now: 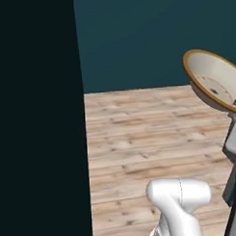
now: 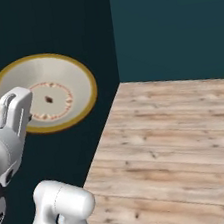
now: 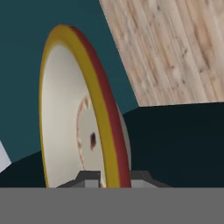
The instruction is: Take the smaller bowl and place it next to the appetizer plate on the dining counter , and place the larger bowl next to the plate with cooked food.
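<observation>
Evidently my jaws (image 3: 113, 177) were pinching the rim of the larger bowl (image 2: 43, 93), one on each side, so it stood on edge above them over wooden floor (image 2: 165, 152). I judged slow, level carrying best.

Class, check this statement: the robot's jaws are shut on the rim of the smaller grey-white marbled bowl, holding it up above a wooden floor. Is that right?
Not quite. The bowl is wrong: the gripper holds the larger bowl, cream inside with an orange-brown rim, as the right base view shows. The rest stands: the jaws are shut on its rim, and it hangs above the wooden floor.
</observation>
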